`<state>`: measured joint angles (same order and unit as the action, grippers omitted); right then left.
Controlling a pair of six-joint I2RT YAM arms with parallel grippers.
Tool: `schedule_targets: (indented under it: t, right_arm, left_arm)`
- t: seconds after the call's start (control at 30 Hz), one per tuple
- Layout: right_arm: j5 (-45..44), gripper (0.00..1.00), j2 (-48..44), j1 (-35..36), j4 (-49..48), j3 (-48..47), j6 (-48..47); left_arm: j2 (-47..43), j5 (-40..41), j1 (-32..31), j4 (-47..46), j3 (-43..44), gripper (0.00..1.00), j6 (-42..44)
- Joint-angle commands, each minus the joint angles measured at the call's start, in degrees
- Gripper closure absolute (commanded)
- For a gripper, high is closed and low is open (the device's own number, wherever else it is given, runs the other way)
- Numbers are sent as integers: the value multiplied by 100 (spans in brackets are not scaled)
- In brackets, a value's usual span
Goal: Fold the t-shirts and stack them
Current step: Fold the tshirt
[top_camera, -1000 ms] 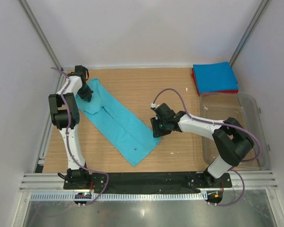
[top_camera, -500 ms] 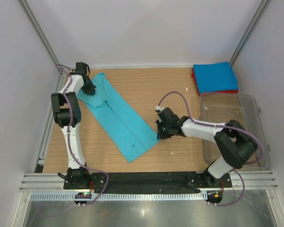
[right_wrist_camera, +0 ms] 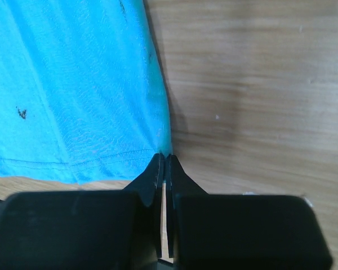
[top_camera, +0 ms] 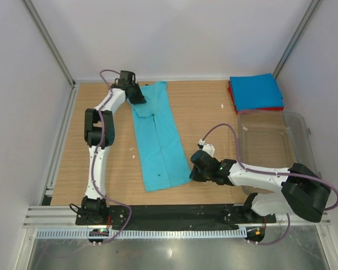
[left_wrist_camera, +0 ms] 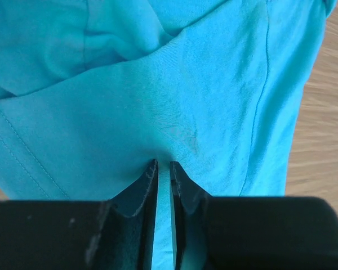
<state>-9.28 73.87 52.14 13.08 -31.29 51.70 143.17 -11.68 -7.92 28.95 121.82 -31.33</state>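
Observation:
The turquoise t-shirt [top_camera: 158, 140] lies folded into a long narrow strip running from the back of the table toward the front. My left gripper [top_camera: 139, 98] is at its far end, and in the left wrist view the left gripper [left_wrist_camera: 163, 164] is nearly shut and presses on top of the turquoise t-shirt [left_wrist_camera: 186, 84]. My right gripper [top_camera: 192, 171] is at the near right corner. In the right wrist view the right gripper [right_wrist_camera: 163, 156] is shut on the hem corner of the turquoise t-shirt [right_wrist_camera: 73, 84]. A folded blue t-shirt [top_camera: 254, 91] rests on a folded red t-shirt [top_camera: 232, 97] at the back right.
A clear plastic tub [top_camera: 270, 152] stands at the right, just in front of the folded stack and above the right arm's forearm. Bare wooden table [top_camera: 214, 112] lies between the strip and the tub. White walls close in the left, back and right sides.
The left arm dragged the turquoise shirt: its far end moved right along the back, its near end stayed at about the same place, so the strip turned from diagonal to nearly straight. The right gripper shut on the corner.

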Motion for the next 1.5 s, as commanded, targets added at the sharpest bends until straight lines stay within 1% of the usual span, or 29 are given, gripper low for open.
schedule_targets:
  t: [0.0,0.13,0.23,0.3,0.33,0.37,0.4,0.43,0.47,0.5,0.53,0.63,0.7,0.73,0.77,0.8,0.83,0.87,0.93,0.97,1.0,1.03,1.07,1.13,1.2,1.23,1.3,1.47]
  right_arm:
    - [-715,97,-311,270,300,131,938]
    - [-838,96,-548,577,379,132,1192]
    - [-900,91,-671,736,511,62,1412]
    - [-988,87,-786,806,616,9,1509]
    - [-997,82,-821,850,634,-17,1518]
    - [-1006,80,-899,859,721,-44,1518]
    - [-1023,78,-935,859,792,-70,1501]
    - [-1102,73,-1014,859,949,-157,1483]
    - [-1137,71,-1014,859,1020,-210,1466]
    - [-1155,69,-1093,859,1073,-255,1431]
    - [-1164,65,-1120,868,1187,-342,1361]
    - [-1234,62,-1208,859,1319,-465,1194]
    - [-1296,62,-1217,842,1329,-483,1036]
    - [-1270,62,-1156,816,1302,-518,922]
    - [-1235,62,-1120,694,1302,-545,633]
    - [-1052,62,-1076,631,1311,-571,509]
    - [-928,62,-980,561,1302,-597,351]
    - [-770,63,-953,491,1250,-589,123]
    - [-445,63,-935,376,1179,-511,-11]
    - [-356,63,-961,358,1092,-466,-46]
    - [-277,63,-979,350,1039,-405,-55]
    - [-189,64,-997,341,986,-274,-55]
    - [-40,64,-1014,341,847,-212,-55]
    - [40,64,-1032,332,723,-45,-29]
    - [172,64,-1111,349,609,61,59]
    - [181,64,-1137,341,512,166,94]
    - [181,64,-1181,341,424,272,182]
    - [49,64,-1173,358,318,571,340]
  left_arm:
    - [553,-457,-375,6,130,84,-136]
    - [791,-765,-649,-30,526,81,-49]
    - [607,-941,-684,-47,501,78,-92]
    - [249,-950,-649,-39,326,73,-58]
    - [98,-1011,-632,-4,264,69,-5]
    - [-51,-1046,-597,66,176,67,4]
    - [-357,-1073,-501,154,123,66,30]
    - [-526,-1134,-404,355,-69,64,57]
    - [-701,-1143,-403,418,-71,63,83]
    - [-938,-1117,-316,471,-436,62,118]
    - [-1349,-943,-289,610,-614,59,136]
    - [-2195,-862,-280,1015,-1457,58,329]
    - [-2608,-547,-359,1314,-1958,59,435]
    - [-3176,-433,-385,1367,-2778,60,444]
    - [-3460,-196,-455,1316,-3213,60,409]
    - [-3820,-177,-491,1071,-3765,60,235]
    - [-4128,-229,-534,947,-4667,59,146]
    - [-4749,-273,-639,850,-5137,59,23]
    - [-5306,-186,-806,718,-5833,58,-267]
    - [-5900,-107,-1016,717,-6463,58,-390]
    - [-6167,7,-1149,691,-6730,57,-513]
    - [-6457,43,-1289,621,-7029,56,-827]
    - [-6904,69,-1534,577,-7484,56,-1013]
    - [-7319,148,-1764,480,-7909,55,-1522]
    - [-7793,315,-2063,463,-8330,55,-1796]
    - [-7892,403,-2134,462,-8437,53,-1998]
    - [-8076,386,-2292,401,-8726,53,-2131]
    - [-8182,412,-2678,287,-9158,53,-2499]
